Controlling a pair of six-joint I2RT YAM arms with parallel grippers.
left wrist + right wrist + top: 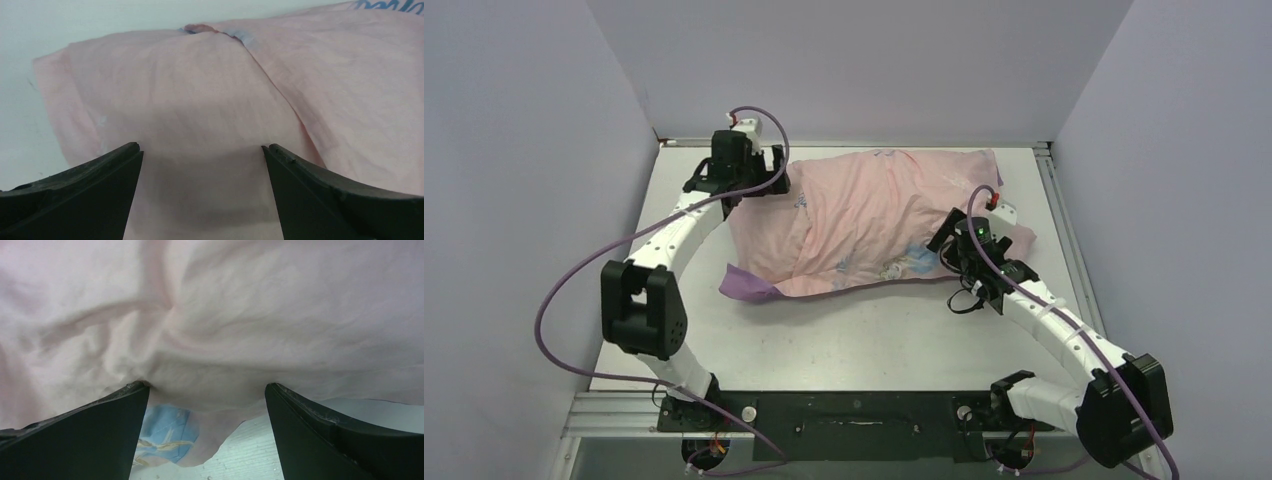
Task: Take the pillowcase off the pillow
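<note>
Pillowcase lies bulging on the bench, pale side up, apparently still stuffed (no white pillow shows). Left pincer at its far-left end and right pincer at its near edge both gape, gripping nothing; the removal looks unstarted.

The left arm rose from its base with the elbow jutting out to the left, and the white forearm swept forward and inward to the wrist. The left gripper pointed to the right, its jaws spread wide, with both dark fingers level in the wrist view. The right arm mirrored it (though reaching less far forward), with the elbow pushed out low on the right and the forearm angled back toward the middle. The right gripper faced left and forward, tilted downward, its jaws likewise parted wide.
</note>
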